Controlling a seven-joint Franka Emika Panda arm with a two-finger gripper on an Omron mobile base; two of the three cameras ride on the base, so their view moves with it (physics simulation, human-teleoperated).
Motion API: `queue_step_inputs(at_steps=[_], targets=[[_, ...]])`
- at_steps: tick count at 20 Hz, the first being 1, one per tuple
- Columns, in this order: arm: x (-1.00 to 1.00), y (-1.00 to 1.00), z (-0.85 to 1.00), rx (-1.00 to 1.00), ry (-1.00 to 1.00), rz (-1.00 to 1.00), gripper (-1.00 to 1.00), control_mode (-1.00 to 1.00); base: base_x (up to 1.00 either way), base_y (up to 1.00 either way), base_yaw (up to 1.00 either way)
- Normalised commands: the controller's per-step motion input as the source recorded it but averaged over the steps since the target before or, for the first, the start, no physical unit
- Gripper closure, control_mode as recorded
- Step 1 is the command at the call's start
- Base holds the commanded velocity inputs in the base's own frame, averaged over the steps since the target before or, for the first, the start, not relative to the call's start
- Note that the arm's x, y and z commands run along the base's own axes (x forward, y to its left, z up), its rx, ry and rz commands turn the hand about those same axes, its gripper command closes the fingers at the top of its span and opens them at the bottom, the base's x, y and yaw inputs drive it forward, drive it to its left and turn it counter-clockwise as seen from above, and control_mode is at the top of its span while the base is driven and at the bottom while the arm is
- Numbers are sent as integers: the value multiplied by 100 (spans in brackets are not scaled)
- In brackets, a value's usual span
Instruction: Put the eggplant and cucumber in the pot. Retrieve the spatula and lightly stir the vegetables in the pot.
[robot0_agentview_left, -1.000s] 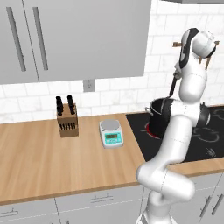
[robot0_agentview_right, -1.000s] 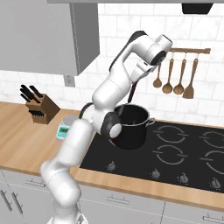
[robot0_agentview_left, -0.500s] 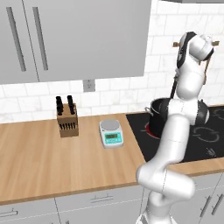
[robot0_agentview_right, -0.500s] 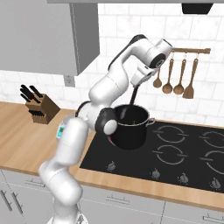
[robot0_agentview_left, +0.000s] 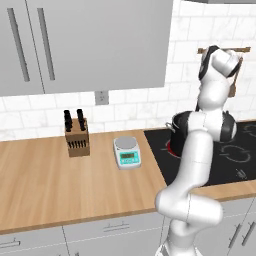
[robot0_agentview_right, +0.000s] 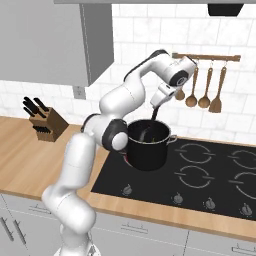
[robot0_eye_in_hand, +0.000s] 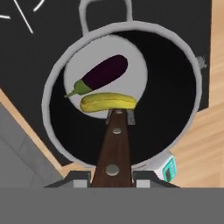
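Inside pot (robot0_eye_in_hand: 192, 78): one eggplant (robot0_eye_in_hand: 103, 72); one cucumber (robot0_eye_in_hand: 108, 102)

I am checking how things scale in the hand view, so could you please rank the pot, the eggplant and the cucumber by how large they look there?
1. The pot, by far the largest.
2. The eggplant.
3. The cucumber, only slightly smaller than the eggplant; the spatula covers part of its edge, so that gap is unsure.
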Motion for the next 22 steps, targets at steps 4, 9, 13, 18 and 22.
queue_step_inputs(at_steps=[4, 9, 13, 18, 22], targets=[[0, 0, -63, -2, 0, 0, 100, -100, 0, 0, 0], [7, 0, -61, -4, 0, 0, 100, -100, 0, 0, 0], [30, 0, -35, -7, -4, 0, 100, -100, 0, 0, 0], [27, -1, -26, -14, -4, 0, 100, -100, 0, 0, 0], [20, -19, -8, -17, 0, -3, 100, -100, 0, 0, 0]])
